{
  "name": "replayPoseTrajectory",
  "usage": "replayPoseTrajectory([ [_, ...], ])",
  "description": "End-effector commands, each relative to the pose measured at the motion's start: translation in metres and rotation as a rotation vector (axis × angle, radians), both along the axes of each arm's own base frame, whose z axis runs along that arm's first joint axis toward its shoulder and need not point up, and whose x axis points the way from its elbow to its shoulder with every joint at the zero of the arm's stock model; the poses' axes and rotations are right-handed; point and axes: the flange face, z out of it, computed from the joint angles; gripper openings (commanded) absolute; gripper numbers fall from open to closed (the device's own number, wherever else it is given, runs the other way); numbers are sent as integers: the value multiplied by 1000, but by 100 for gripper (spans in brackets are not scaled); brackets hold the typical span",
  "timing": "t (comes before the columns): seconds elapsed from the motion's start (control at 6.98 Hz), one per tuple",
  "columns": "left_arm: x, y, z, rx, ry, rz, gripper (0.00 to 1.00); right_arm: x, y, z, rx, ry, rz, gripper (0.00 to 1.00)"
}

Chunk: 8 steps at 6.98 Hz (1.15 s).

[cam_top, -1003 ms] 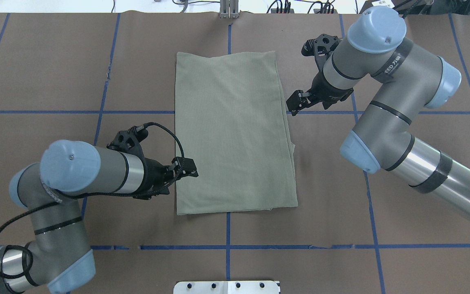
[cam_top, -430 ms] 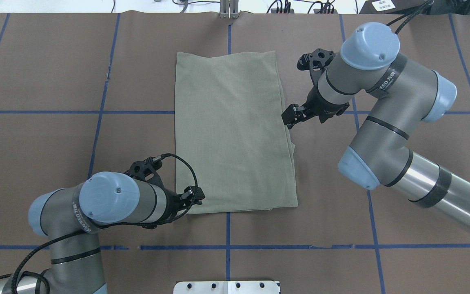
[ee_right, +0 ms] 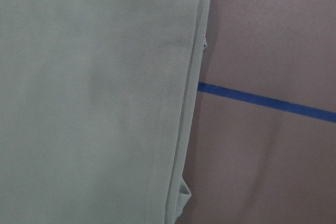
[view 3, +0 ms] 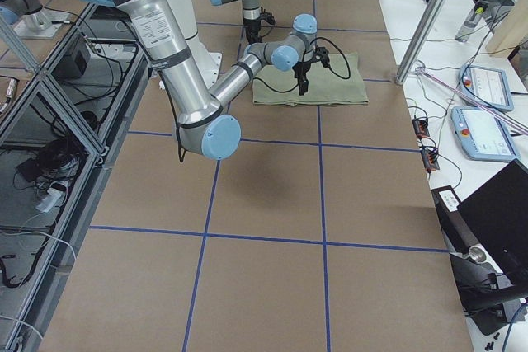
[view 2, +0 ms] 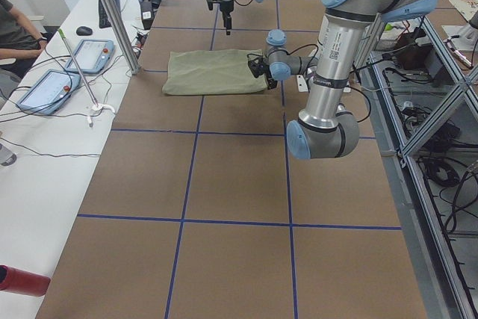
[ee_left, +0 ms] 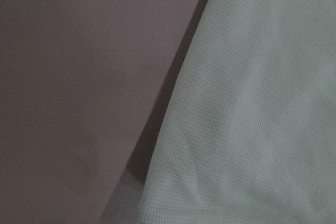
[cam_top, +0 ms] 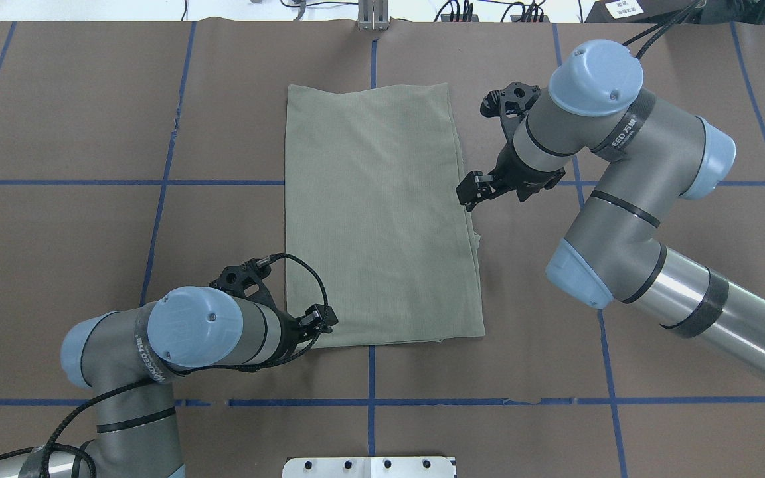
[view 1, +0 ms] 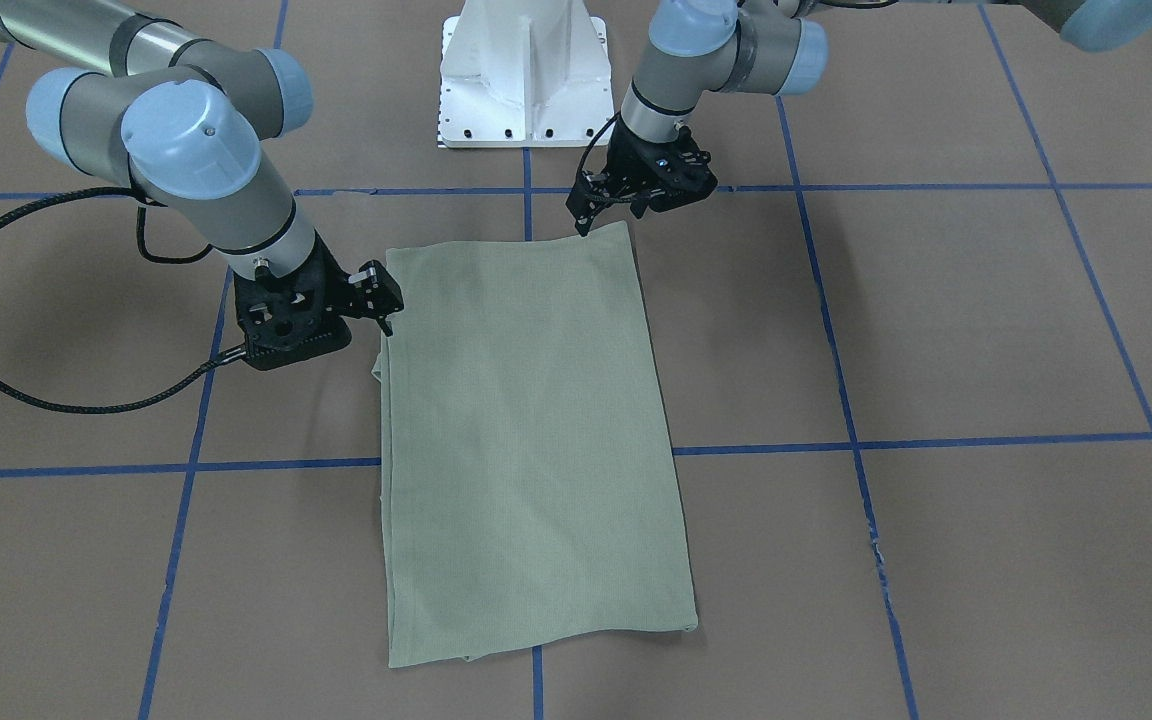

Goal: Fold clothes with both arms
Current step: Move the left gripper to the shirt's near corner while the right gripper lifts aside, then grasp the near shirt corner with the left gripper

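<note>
The shirt (cam_top: 376, 219) is matt, finely ribbed knit cloth. The table cover (cam_top: 70, 106) looks like matt brown paper, crossed by smooth blue tape (cam_top: 57, 181). The right arm (cam_top: 721, 318) has glossy metal tubing and smooth, plastic-looking caps (cam_top: 595, 70).

Bare brown table (cam_top: 90, 119) free on the outer side of the left gripper (cam_top: 325, 319), flat folded shirt (cam_top: 376, 219) just beside its tips, right gripper (cam_top: 470, 194) at the shirt's long edge, free table behind it, white pedestal base (view 1: 524, 70) well apart.
</note>
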Motion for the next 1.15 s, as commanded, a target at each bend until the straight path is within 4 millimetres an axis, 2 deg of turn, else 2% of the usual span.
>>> replayPoseTrajectory([
  [0.0, 6, -4, 7, 7, -20, -19, 93, -4, -1, 3, 2, 10, 1, 100],
  [0.29, 6, -4, 6, 7, -17, -19, 64, -4, -1, 3, 2, 10, 3, 100],
  [0.72, 4, -8, 6, 11, -20, -26, 56, -4, -1, 4, 1, 11, 3, 100],
  [1.0, 4, -11, 9, 16, -27, -29, 56, -4, -1, 4, 0, 12, 3, 100],
])
